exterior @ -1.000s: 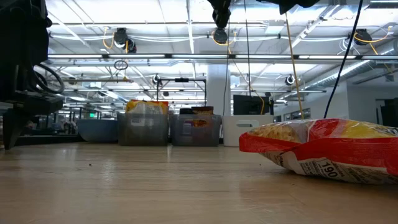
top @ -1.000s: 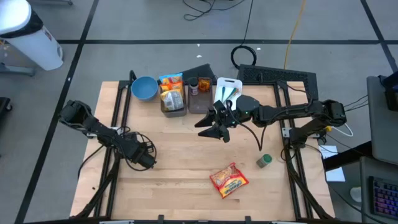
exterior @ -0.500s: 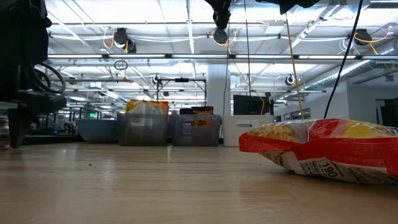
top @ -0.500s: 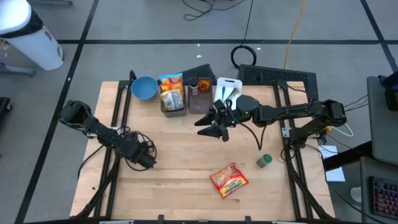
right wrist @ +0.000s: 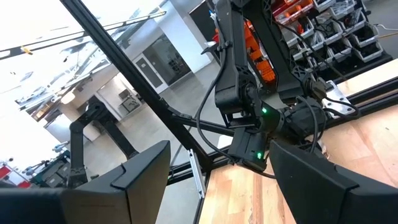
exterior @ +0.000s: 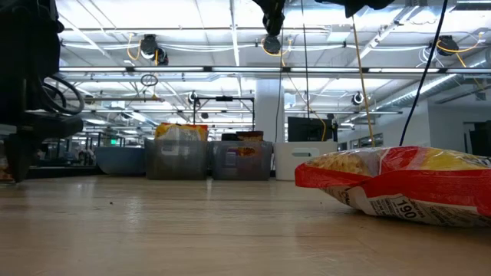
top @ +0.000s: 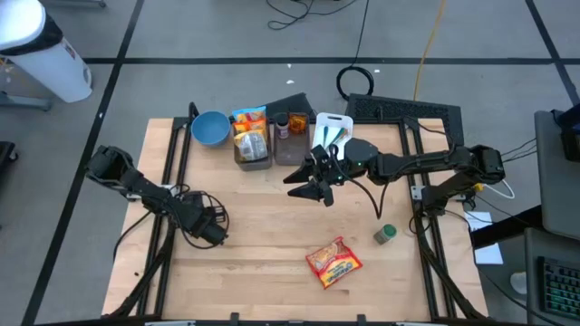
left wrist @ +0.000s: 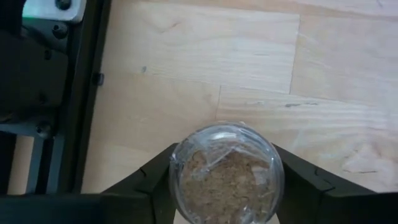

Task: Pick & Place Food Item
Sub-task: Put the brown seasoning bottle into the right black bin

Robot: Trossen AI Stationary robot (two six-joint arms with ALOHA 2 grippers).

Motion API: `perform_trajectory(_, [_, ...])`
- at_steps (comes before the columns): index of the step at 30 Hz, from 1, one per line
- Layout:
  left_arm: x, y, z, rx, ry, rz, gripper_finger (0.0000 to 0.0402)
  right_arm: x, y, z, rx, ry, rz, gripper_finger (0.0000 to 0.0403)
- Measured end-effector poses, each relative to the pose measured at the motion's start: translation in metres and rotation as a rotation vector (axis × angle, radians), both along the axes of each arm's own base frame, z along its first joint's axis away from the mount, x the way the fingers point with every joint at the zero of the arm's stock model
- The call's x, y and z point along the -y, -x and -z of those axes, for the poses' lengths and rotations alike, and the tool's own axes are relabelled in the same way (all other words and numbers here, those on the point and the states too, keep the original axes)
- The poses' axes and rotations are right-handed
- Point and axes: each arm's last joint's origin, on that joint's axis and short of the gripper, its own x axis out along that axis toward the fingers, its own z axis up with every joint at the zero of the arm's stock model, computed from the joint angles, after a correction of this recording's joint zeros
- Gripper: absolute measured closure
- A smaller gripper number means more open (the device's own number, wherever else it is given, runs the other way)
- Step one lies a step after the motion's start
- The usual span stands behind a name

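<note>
Clear glass, a jar (left wrist: 226, 173) of brown powder, sat between the fingers of the left gripper (left wrist: 226, 186), which looked clamped on it low at the table's (top: 272, 226) left side. A loose or off-centre hold might have let the smooth jar slip or tip. The side rail (left wrist: 81, 93) ran just beside it; bare wood lay open toward the middle. The right gripper (top: 313, 186) hung spread and empty near the bins (top: 263, 145), well apart from the snack packet (top: 334, 263).

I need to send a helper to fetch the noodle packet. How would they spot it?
Start at the wooden table and go to its front edge, right of centre. The noodle packet lies flat there alone, red and yellow, beside a small green-lidded jar.
</note>
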Motion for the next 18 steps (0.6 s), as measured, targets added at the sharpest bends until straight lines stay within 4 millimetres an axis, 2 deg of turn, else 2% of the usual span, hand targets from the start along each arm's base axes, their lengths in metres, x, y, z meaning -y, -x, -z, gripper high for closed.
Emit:
perform_trajectory(4, [0.0, -0.001, 0.0, -0.002, 0.01, 0.031, 0.0183, 0.0, 0.0, 0.0, 0.0, 0.0, 0.0, 0.0135])
perform_trajectory(7, [0.001, -0.004, 0.001, 0.035, 0.009, 0.071, 0.0197, 0.0, 0.0, 0.0, 0.0, 0.0, 0.0, 0.0135])
perform_trajectory(18, [0.002, -0.015, -0.024, 0.332, 0.002, 0.359, 0.0201, 0.0, 0.0, 0.0, -0.004, 0.0, -0.002, 0.0135])
